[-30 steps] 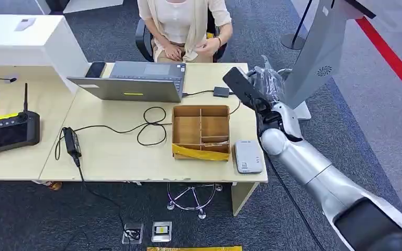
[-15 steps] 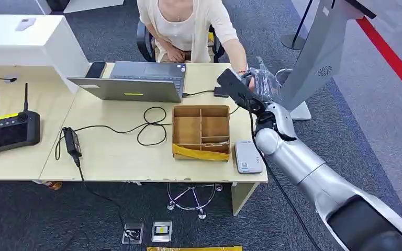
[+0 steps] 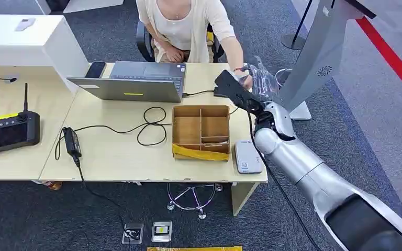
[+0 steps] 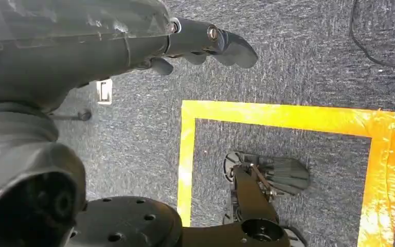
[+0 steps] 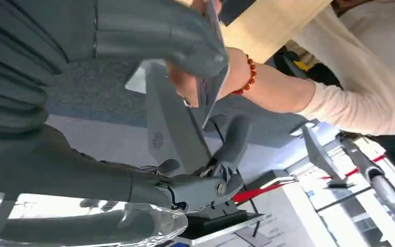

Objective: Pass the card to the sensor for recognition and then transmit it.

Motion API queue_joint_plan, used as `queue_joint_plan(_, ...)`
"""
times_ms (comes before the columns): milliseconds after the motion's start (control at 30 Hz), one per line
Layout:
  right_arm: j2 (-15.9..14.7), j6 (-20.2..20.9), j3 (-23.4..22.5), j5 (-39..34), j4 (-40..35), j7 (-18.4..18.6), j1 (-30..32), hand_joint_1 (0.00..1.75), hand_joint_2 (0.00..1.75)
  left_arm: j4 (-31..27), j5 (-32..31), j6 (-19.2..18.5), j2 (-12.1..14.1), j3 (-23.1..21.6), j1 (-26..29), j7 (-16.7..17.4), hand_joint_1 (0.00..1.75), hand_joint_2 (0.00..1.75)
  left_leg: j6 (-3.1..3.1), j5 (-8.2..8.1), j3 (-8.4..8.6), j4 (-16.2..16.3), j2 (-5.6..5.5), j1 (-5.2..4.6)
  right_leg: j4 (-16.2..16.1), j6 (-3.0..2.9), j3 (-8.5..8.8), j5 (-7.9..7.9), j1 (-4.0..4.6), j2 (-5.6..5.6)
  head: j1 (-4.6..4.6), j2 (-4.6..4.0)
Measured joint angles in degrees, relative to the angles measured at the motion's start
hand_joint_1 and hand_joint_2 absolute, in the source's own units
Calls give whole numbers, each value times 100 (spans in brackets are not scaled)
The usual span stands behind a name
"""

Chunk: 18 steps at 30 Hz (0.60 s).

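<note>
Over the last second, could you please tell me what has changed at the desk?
The right hand, holding the thin white card, has carried it left toward the seated person. The person's hand, earlier in the lap, has reached out to the card. The grey laptop, cardboard divider box and white card reader stayed put.

Open laptop [image 3: 136,81] at upper centre of the head view, phone [image 3: 95,69] just left of it. Cardboard divider box [image 3: 201,132] at centre, black cable [image 3: 149,125] looped to its left. Black controller with two antennas [image 3: 8,128] at far left. Power brick [image 3: 71,140] lower left. Yellow tape square [image 4: 288,118] on the carpet in the left wrist view.
</note>
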Motion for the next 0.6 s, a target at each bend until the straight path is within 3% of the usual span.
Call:
queue_joint_plan(200,0,134,0,15,35,-66,1,0,0,0,0,7,2,0,29,-2,0,0,0,0,0,0,0,0,0,0,0,0,0,-1,-2,0)
queue_joint_plan(367,-52,-4,-8,238,20,113,21,0,0,0,6,0,2,6,39,-41,0,0,0,0,4,1,1,0,-1,0,-1,0,0,1,0,0)
queue_joint_plan(467,-223,-133,-56,284,-279,113,228,0,0,0,48,-4,-4,46,76,-125,0,0,0,0,7,2,1,0,-2,0,-1,0,0,0,-2,0)
queue_joint_plan(600,-605,-155,-201,396,-1068,415,818,0,0,2,57,-2,-11,83,171,-181,0,0,3,-4,7,2,0,0,-10,0,2,0,0,-1,0,0)
